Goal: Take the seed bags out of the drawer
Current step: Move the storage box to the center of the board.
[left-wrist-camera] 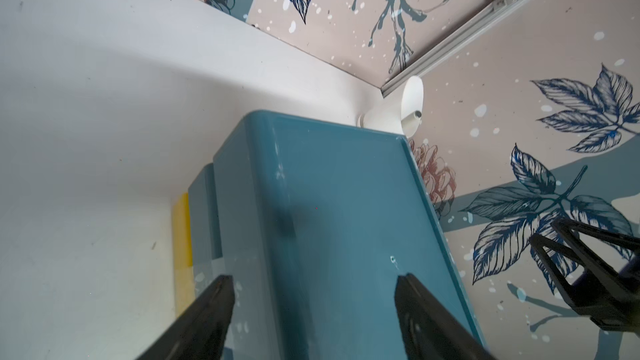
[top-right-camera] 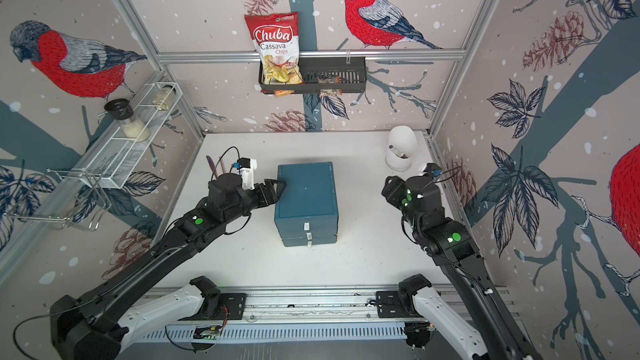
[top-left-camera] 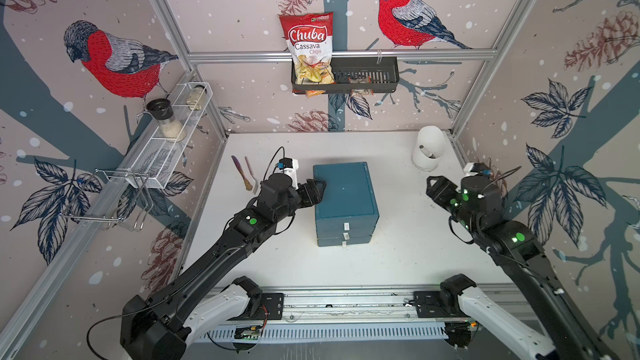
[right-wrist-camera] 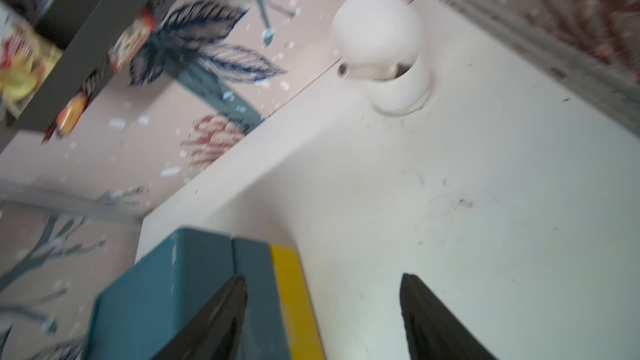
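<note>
We see a teal plastic box of three drawers [top-left-camera: 344, 195] in the middle of the white counter [top-left-camera: 398, 254]. Its three drawer fronts [top-left-camera: 346, 233], each with a small white tag, sit flush and shut, facing the robot's base. The seed bags do not show in any view, so we cannot tell where they lie.

The left tool [top-left-camera: 317, 188] is at the upper left edge of the box. In the left wrist view its two black fingers [left-wrist-camera: 207, 316] are spread wide. One is over the side wall and one over the lid, with the rounded edge of the box [left-wrist-camera: 346, 202] between them. We cannot tell if they touch it.

The right tool [top-left-camera: 434, 185] is above the counter, to the right of the box and apart from it. In the right wrist view, which is blurred, the right tool [right-wrist-camera: 322, 313] is also spread and nothing is pinched in it. A yellow strip [right-wrist-camera: 294, 299] runs along the low part of the box there.

A white open-topped holder with a utensil in it stands in the back right corner of the counter. A purple knife and a fork [top-left-camera: 242, 174] lie left of the box. On the back wall, a large red Chuba chips bag [top-left-camera: 308, 50] stands in a black slotted basket [top-left-camera: 381, 70].
</note>
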Controlling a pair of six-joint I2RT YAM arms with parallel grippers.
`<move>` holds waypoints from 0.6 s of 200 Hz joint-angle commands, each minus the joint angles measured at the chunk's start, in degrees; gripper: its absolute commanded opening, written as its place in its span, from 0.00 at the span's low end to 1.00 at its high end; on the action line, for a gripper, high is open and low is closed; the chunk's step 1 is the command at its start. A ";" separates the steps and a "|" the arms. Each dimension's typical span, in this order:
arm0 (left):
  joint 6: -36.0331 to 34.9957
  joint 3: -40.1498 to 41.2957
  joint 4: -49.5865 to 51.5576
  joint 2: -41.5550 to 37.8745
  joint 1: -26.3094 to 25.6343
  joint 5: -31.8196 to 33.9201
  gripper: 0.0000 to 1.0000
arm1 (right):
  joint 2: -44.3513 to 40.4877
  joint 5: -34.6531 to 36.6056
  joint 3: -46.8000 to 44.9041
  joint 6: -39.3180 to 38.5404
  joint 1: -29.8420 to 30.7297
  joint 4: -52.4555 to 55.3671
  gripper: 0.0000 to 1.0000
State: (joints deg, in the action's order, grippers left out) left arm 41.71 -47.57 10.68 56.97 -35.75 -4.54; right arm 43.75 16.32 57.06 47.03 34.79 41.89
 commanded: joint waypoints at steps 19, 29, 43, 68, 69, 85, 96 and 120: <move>-2.20 -2.94 6.69 1.52 -2.79 -0.60 0.70 | 13.20 20.41 8.01 19.52 39.02 12.61 0.79; -1.99 -3.05 8.03 1.16 -2.92 -0.22 0.68 | 19.55 22.90 12.28 22.42 44.85 15.46 0.80; -1.83 -2.33 8.83 0.32 -3.10 -0.58 0.65 | 27.26 22.10 17.27 23.77 48.21 17.60 0.81; -1.17 -1.22 11.02 -1.23 -3.54 -1.08 0.60 | 34.51 19.62 17.75 21.36 49.09 10.76 0.80; -1.10 -1.21 11.16 -1.28 -3.58 -1.09 0.60 | 34.67 19.58 17.66 21.27 49.03 10.23 0.80; -1.11 -0.66 12.84 -3.04 -3.87 -0.59 0.56 | 36.18 17.74 15.91 20.29 46.93 5.93 0.77; -1.06 -0.37 13.78 -4.25 -3.87 -0.48 0.56 | 36.28 15.10 14.71 19.34 44.50 3.73 0.76; -0.78 0.04 15.16 -5.61 -4.44 -1.81 0.56 | 35.59 9.45 11.25 14.82 40.25 -3.21 0.70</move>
State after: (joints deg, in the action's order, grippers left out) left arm 40.49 -47.99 23.44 52.31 -39.59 -4.78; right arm 79.72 30.17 70.59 65.76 77.67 46.96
